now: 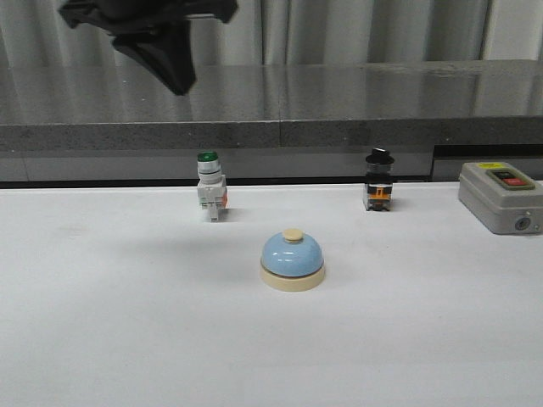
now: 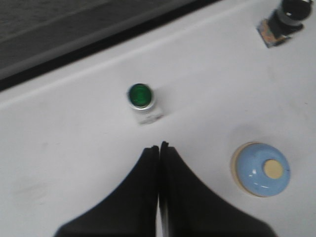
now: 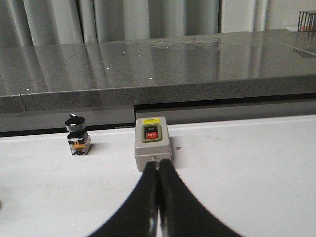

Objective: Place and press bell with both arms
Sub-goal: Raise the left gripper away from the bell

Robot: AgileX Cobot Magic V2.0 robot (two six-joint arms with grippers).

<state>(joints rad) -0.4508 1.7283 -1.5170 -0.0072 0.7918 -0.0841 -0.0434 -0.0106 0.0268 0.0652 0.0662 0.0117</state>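
The blue bell (image 1: 292,259) sits alone on the white table (image 1: 127,322), in front of the green-topped switch (image 1: 210,195) and the black-topped switch (image 1: 378,180). The left gripper (image 2: 159,146) hangs high above with its fingers pressed together, holding nothing. The right gripper (image 3: 158,165) is squeezed closed and empty too, near the grey box (image 3: 152,143), and the front view cuts that box off at the edge.

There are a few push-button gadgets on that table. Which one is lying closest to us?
The light-blue bell with the cream button. It sits alone toward the front, while the green-capped switch, the black-knobbed switch and the grey box line up farther back.
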